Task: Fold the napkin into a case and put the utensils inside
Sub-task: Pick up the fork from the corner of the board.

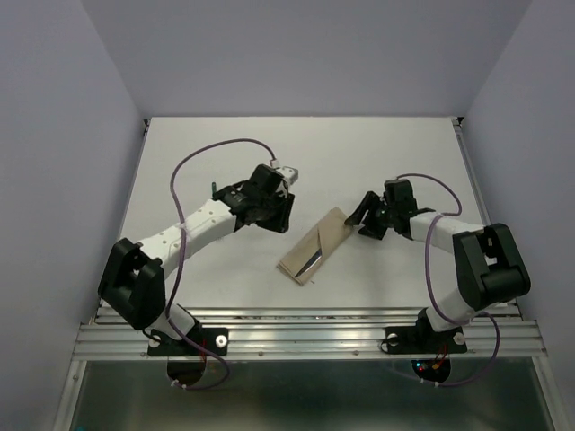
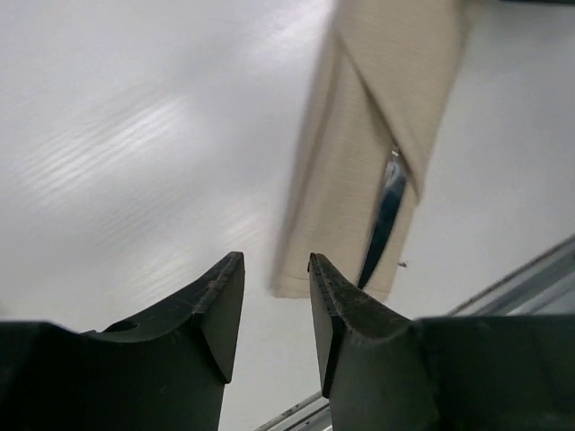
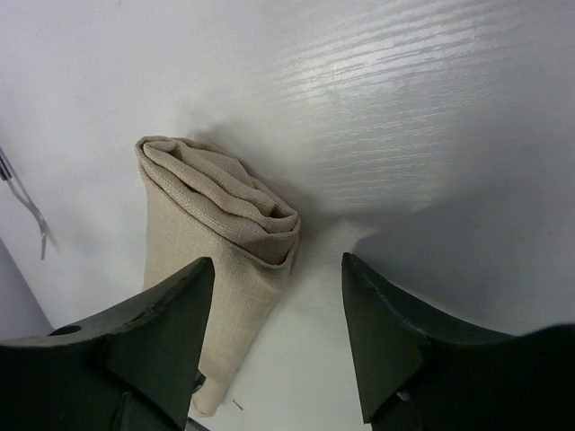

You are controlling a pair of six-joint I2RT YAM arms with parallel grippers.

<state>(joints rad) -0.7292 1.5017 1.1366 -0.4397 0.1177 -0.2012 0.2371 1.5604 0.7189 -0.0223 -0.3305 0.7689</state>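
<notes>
The napkin lies folded as a narrow beige case (image 1: 316, 248), slanting across the middle of the table. Dark utensils (image 1: 314, 261) show in the slit of its pocket, and a dark handle (image 2: 384, 215) shows in the left wrist view. My left gripper (image 1: 280, 224) hovers just left of the case (image 2: 359, 153), open, with bare table between its fingers (image 2: 276, 260). My right gripper (image 1: 362, 218) stands open at the case's far end, where the rolled folds (image 3: 216, 202) show; nothing is pinched between its jaws (image 3: 278, 265).
A small dark green piece (image 1: 216, 187) sits on the table behind the left arm. The metal rail (image 1: 305, 328) runs along the near edge, close to the case's near end. Grey walls enclose the white table (image 1: 225, 144).
</notes>
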